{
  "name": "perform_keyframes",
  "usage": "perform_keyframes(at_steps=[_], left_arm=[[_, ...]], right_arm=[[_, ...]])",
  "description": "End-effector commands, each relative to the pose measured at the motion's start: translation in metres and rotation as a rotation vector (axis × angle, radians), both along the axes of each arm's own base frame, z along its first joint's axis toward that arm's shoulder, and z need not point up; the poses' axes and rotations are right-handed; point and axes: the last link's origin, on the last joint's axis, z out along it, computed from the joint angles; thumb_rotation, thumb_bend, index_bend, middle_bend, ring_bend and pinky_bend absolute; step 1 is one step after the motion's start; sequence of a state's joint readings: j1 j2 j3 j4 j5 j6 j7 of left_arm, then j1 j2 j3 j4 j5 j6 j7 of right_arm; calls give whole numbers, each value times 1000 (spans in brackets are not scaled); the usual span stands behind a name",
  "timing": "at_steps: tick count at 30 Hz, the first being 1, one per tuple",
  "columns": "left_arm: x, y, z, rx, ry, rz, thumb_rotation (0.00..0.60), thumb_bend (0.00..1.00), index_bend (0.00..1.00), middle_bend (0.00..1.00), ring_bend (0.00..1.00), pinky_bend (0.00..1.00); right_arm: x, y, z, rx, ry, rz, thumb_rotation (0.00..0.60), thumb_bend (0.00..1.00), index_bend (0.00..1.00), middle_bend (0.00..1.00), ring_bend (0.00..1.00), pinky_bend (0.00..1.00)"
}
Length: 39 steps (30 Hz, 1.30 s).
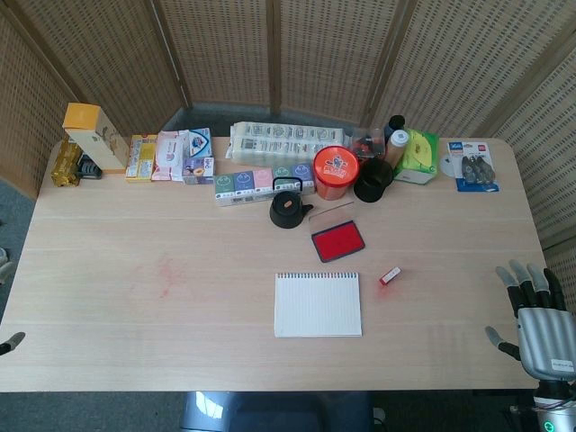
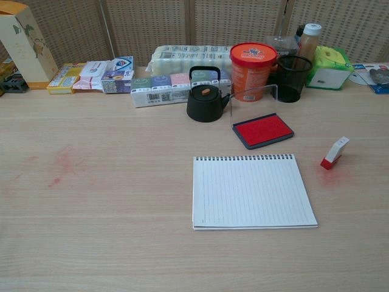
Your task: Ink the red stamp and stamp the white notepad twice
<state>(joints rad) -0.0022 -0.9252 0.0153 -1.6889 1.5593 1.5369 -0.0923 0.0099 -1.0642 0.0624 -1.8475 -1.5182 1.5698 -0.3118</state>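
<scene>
**Stamp lies well apart from your right hand**

Your red stamp (image 1: 390, 275) sits mid-right of the frame, just right of the white notepad (image 1: 318, 304) and below the open ink pad (image 1: 337, 240) (lid up). Your right hand (image 1: 536, 315) hovers at the lower right edge, fingers spread, holding nothing. Your left hand (image 1: 11, 342) barely shows at lower left; I cannot tell its state.

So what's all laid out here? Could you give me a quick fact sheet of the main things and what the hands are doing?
stamp: red stamp lies on the table, right of the notepad, untouched
ink pad: ink pad open, lid up, behind the notepad
notepad: white notepad flat, page blank
right hand: right hand at the table's right edge, fingers spread, holding nothing
left hand: left hand barely visible at the left edge
behind: black kettle, orange tub
</scene>
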Motion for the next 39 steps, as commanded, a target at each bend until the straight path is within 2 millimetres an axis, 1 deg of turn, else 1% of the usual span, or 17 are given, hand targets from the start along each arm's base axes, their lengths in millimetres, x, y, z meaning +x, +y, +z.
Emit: perform_keyframes(at_steps=[1,9,10,12,13,14,15,17,19,20,22,23,25,28,32,34,39], left_arm=[[-1,1,0,-2,0,3,600,0,0,0,0,9],[0,1,1,2,-2,1,600,0,0,0,0,9],[0,1,1,5,-3,-1,600,0,0,0,0,9],[1,0,2,9,-8,-5,600,0,0,0,0,9],[1,0,3,11,-10,-5,600,0,0,0,0,9],[1,-1,4,14,-13,-4,600,0,0,0,0,9],[1,-1,4,16,-14,-4,600,0,0,0,0,9],[0,-1,6,20,-17,-1,600,0,0,0,0,9],[0,-1,7,22,-20,1,600,0,0,0,0,9],[0,-1,7,23,-21,2,600,0,0,0,0,9],[0,-1,7,24,-23,2,600,0,0,0,0,9],[0,-1,7,24,-24,2,600,0,0,0,0,9],[-1,0,7,23,-23,4,600,0,0,0,0,9],[-1,1,6,19,-21,9,600,0,0,0,0,9],[-2,3,5,17,-22,17,600,0,0,0,0,9],[-3,3,6,18,-22,20,600,0,0,0,0,8],[-4,4,5,15,-25,26,600,0,0,0,0,9]], right_arm=[[-1,-1,-1,2,2,-5,600,0,126,75,3,22],[-1,-1,-2,7,7,-5,600,0,126,83,6,22],[-1,-1,-3,9,7,-2,600,0,126,97,14,22],[-1,-2,-5,13,4,3,600,0,128,158,71,37],[0,-2,-5,14,1,5,600,0,135,225,140,67],[2,-4,-7,8,-7,20,600,0,150,321,240,140],[3,-6,-8,1,-12,34,600,0,162,398,318,230],[8,-12,-11,-34,-19,96,600,0,185,632,548,602],[11,-17,-18,-37,-14,156,600,0,187,776,684,835],[11,-19,-20,-33,-13,170,600,0,187,840,744,914],[12,-25,-29,-12,-6,215,600,0,187,922,828,985],[13,-27,-31,-5,-4,231,600,0,187,960,872,999],[17,-33,-38,14,-5,272,600,3,193,995,937,1000],[24,-44,-47,33,-7,339,600,11,222,1000,997,1000],[33,-59,-59,62,-15,401,600,20,250,1000,1000,1000],[34,-65,-65,80,-2,401,600,20,250,1000,1000,1000],[37,-73,-68,75,8,404,600,21,251,1000,1000,1000]])
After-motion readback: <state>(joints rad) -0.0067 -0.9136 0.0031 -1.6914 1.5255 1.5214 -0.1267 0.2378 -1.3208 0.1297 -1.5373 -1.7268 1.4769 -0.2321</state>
